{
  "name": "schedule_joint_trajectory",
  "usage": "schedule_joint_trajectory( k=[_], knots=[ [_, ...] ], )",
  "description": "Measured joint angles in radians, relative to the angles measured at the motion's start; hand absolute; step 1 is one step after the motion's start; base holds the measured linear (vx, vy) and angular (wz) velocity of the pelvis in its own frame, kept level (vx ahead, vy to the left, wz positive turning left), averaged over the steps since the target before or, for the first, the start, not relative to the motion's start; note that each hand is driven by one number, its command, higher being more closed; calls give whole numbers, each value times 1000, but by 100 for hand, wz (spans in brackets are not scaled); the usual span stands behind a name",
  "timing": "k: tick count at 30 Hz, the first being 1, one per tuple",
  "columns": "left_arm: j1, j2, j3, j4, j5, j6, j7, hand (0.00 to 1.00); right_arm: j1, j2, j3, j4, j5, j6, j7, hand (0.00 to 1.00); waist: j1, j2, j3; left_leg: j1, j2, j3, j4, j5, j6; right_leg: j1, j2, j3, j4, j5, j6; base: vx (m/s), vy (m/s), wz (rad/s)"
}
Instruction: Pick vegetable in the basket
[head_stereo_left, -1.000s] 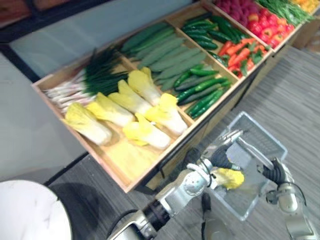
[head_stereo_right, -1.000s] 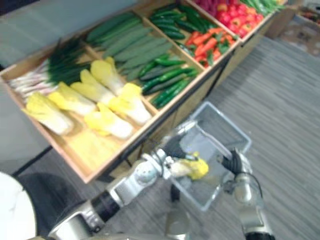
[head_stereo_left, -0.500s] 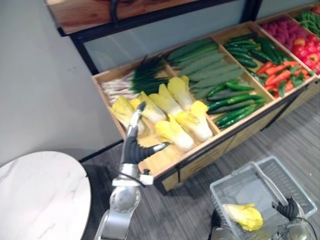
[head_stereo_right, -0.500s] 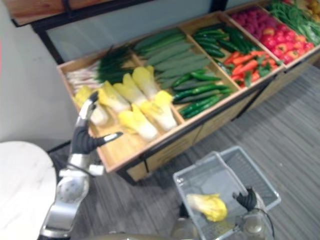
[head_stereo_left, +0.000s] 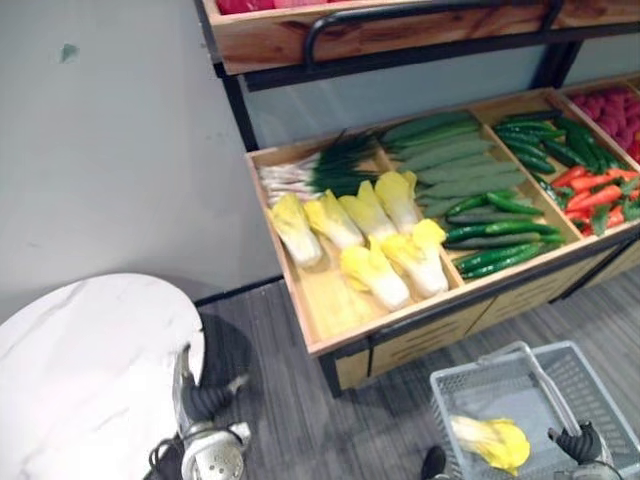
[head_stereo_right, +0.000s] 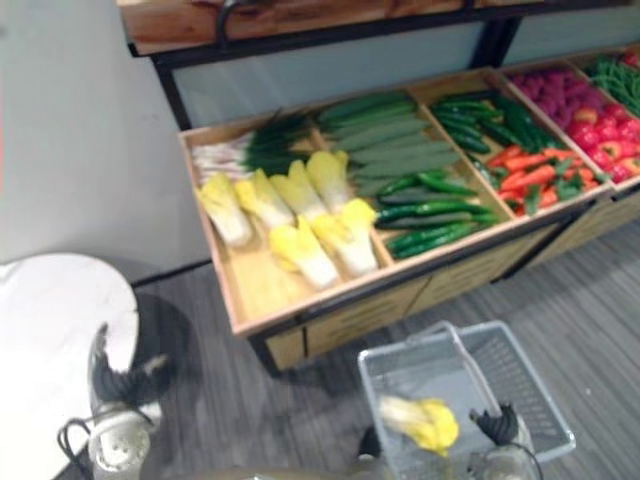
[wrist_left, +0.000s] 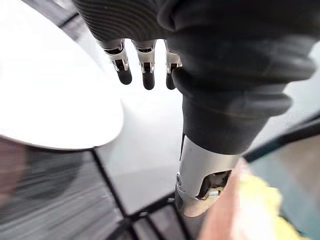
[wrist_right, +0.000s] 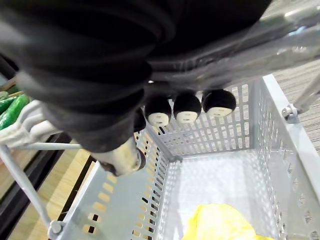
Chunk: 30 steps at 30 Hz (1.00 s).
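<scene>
A grey plastic basket (head_stereo_left: 475, 362) hangs low at the right with one yellow-leaved cabbage (head_stereo_left: 492, 442) lying inside it. My right hand (head_stereo_left: 576, 442) is shut on the basket's handle (wrist_right: 280, 30), and in the right wrist view its curled fingers (wrist_right: 186, 107) hook over that bar above the cabbage (wrist_right: 220, 224). My left hand (head_stereo_left: 200, 400) is down at the lower left beside the white table. Its fingers (wrist_left: 145, 67) are straight with the thumb apart, and it holds nothing.
A wooden display shelf (head_stereo_left: 330, 335) holds several more yellow cabbages (head_stereo_left: 375, 275), green onions (head_stereo_left: 310, 175), cucumbers (head_stereo_left: 460, 165), green peppers (head_stereo_left: 490, 235) and carrots (head_stereo_left: 595, 190). A round white table (head_stereo_left: 80, 370) stands at the lower left. Grey wood floor lies between the table and the basket.
My left hand has dropped from the cabbage bin down to beside the white table. The camera has swung, shifting the whole scene. The cabbage still lies in the basket, and the right hand still grips the handle.
</scene>
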Motion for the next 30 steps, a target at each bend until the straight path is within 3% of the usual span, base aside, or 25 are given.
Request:
schedule_joint_trajectory(
  k=[2,6,8,11,18,24,25,27,28,29,30],
  knots=[
    [-7,3,56,105,-19,45,1,0,1,7,0,0,0,1,0,100,0,-8,-6,0,-1,0,-1,1,0,0,-1,0,0,0,0,0,0,0],
    [-40,51,64,367,-15,65,-28,0,-21,3,4,23,0,6,-4,100,-2,-9,-7,9,-8,3,-19,11,2,0,-6,0,0,0,0,-2,-1,-2],
    [-75,94,61,568,-16,92,-86,0,-33,-4,19,33,0,8,-3,100,-4,-10,-7,23,-6,13,-33,14,0,-1,1,15,0,-2,-2,-8,-16,-13],
    [-73,122,24,657,-11,99,-148,0,-59,-26,51,63,0,8,2,100,-2,-10,-6,52,-1,53,-35,12,-6,-2,11,48,0,-2,-3,8,-9,-31],
    [-75,129,-36,714,3,89,-170,0,-99,-54,86,102,-1,2,1,100,1,-4,-2,79,-3,118,-24,-13,-21,-33,20,132,0,-1,-2,-7,1,-35],
    [-137,133,-143,723,-16,75,-171,0,-106,-73,57,93,-1,14,2,100,-2,1,39,48,-11,145,136,-116,8,-80,-17,197,83,5,5,-12,66,-25],
    [-141,137,-162,723,-16,75,-170,0,-104,-70,60,63,-1,15,3,100,-3,-18,49,49,-24,179,142,-127,13,-113,-23,234,111,9,7,-121,109,-79],
    [-145,145,-187,724,-13,74,-170,0,-95,-63,82,3,-1,15,0,100,-13,-22,50,51,-25,233,152,-150,21,-157,-16,276,127,60,0,-137,80,-86],
    [-148,154,-196,723,-13,69,-170,0,-96,-64,101,-24,-1,15,1,100,-23,-26,52,50,-27,264,161,-156,31,-183,-6,280,125,114,-10,-119,47,-116],
    [-151,165,-199,723,-5,67,-171,0,-105,-63,134,-55,-2,14,1,100,-24,-30,54,54,-27,321,148,-151,59,-219,27,272,83,241,-23,-143,30,-156],
    [-153,170,-181,720,2,63,-172,0,-135,-52,152,-63,-4,12,1,100,-14,-10,71,78,3,395,140,-144,68,-235,46,236,116,250,-116,-191,29,-156]
  ],
)
